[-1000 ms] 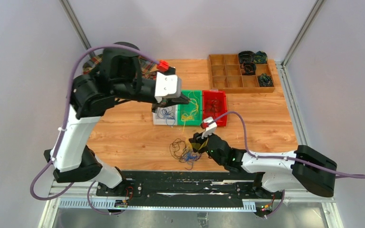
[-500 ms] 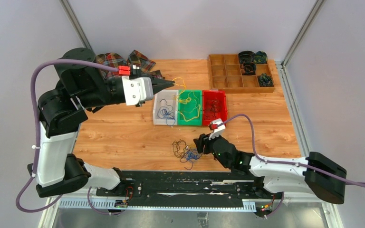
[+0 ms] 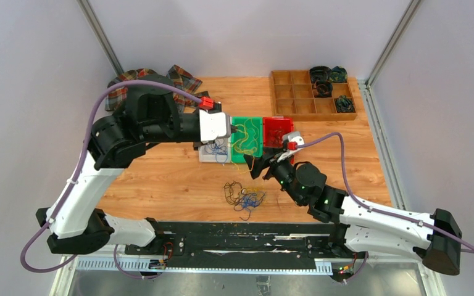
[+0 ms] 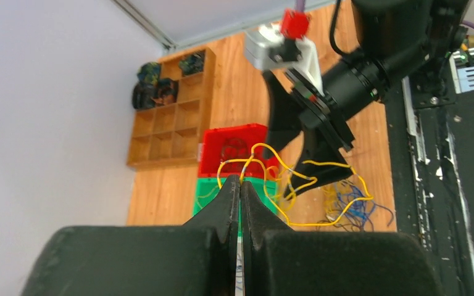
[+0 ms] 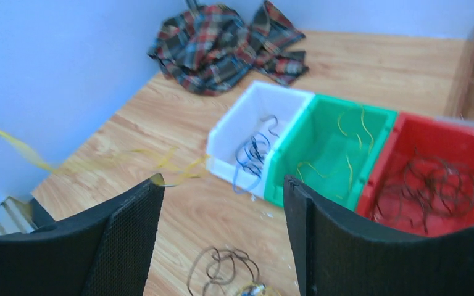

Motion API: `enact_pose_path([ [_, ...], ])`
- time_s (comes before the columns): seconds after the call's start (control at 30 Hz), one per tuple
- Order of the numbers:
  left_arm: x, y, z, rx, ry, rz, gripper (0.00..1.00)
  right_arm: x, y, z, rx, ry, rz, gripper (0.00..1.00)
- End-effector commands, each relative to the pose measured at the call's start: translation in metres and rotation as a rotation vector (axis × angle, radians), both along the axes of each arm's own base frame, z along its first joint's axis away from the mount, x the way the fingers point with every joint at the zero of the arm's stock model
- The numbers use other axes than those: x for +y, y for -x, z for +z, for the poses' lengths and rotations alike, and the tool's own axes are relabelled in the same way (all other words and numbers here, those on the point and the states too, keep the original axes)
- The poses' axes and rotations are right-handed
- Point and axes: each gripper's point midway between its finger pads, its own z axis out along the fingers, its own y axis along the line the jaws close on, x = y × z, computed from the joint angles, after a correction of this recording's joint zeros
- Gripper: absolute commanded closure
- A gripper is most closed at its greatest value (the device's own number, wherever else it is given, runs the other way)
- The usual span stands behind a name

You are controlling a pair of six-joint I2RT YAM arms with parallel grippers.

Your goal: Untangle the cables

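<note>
Yellow cable (image 4: 260, 146): one strand pinched at the tips of the left end effector (image 4: 241, 180), whose fingers are pressed together on it. From those tips it loops forward and appears to drape over one finger of the right end effector (image 5: 222, 180), which stands spread wide and grips nothing. The remaining cables are a small blue, yellow and dark tangle (image 3: 242, 198) on the tabletop (image 3: 160, 179), below and just in front of the right end effector. The green bin (image 5: 352, 106) sits under the left tips, flanked by the white bin (image 5: 265, 92) and red bin (image 5: 444, 126). I cannot tell whether the strand's far end is free of the tangle. Risks, as judged: if the strand is snagged on that finger, any pull could slip it from the pinch; if it is tethered, lifting drags the whole tangle along; released now, the slack could spill outside the green bin.
</note>
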Motion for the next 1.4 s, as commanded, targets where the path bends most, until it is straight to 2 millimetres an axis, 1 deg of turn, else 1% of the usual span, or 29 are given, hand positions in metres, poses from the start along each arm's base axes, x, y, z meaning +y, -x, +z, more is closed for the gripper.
enact_pose_path([
  [0.0, 0.000, 0.009, -0.007, 0.045, 0.011, -0.022, 1.00, 0.018, -0.001, 0.051, -0.094, -0.019, 0.075, 0.31],
  [0.1, -0.001, 0.007, -0.010, 0.048, 0.001, -0.017, 1.00, 0.029, 0.003, 0.066, -0.108, -0.043, 0.126, 0.34],
  [0.17, -0.001, 0.005, -0.012, 0.043, -0.005, -0.008, 1.00, 0.032, 0.005, 0.068, -0.106, -0.053, 0.143, 0.37],
  [0.27, -0.001, 0.002, -0.014, 0.033, -0.015, -0.001, 1.00, 0.030, 0.006, 0.063, -0.099, -0.061, 0.140, 0.41],
  [0.37, -0.002, -0.002, -0.019, 0.029, -0.030, 0.007, 0.99, 0.025, 0.006, 0.053, -0.089, -0.051, 0.130, 0.44],
  [0.47, -0.004, -0.013, -0.026, 0.021, -0.058, 0.036, 1.00, 0.018, 0.005, 0.043, -0.078, -0.035, 0.115, 0.46],
  [0.57, -0.008, -0.035, -0.038, 0.018, -0.109, 0.111, 1.00, 0.008, 0.002, 0.029, -0.058, -0.012, 0.093, 0.46],
  [0.67, -0.013, -0.055, -0.052, 0.014, -0.160, 0.171, 1.00, -0.006, -0.002, 0.012, -0.024, 0.015, 0.057, 0.41],
  [0.77, -0.019, -0.075, -0.066, 0.012, -0.214, 0.215, 0.99, -0.026, -0.007, -0.005, 0.006, 0.033, -0.017, 0.34],
  [0.8, -0.021, -0.081, -0.071, 0.013, -0.228, 0.225, 0.99, -0.033, -0.008, -0.014, 0.019, 0.047, -0.038, 0.33],
  [0.83, -0.024, -0.088, -0.075, 0.016, -0.241, 0.236, 1.00, -0.045, -0.012, -0.019, 0.032, 0.053, -0.093, 0.31],
  [0.93, -0.029, -0.110, -0.088, 0.042, -0.271, 0.276, 1.00, -0.065, -0.017, -0.033, 0.062, 0.076, -0.161, 0.29],
  [1.0, -0.032, -0.126, -0.096, 0.054, -0.288, 0.298, 0.99, -0.077, -0.019, -0.040, 0.083, 0.096, -0.205, 0.28],
  [1.1, -0.034, -0.152, -0.122, 0.073, -0.328, 0.333, 1.00, -0.096, -0.021, -0.047, 0.101, 0.116, -0.273, 0.28],
  [1.23, -0.031, -0.180, -0.158, 0.075, -0.379, 0.366, 0.99, -0.109, -0.020, -0.049, 0.102, 0.109, -0.301, 0.28],
  [1.37, -0.037, -0.200, -0.183, 0.085, -0.381, 0.379, 1.00, -0.116, -0.019, -0.054, 0.108, 0.111, -0.322, 0.28],
])
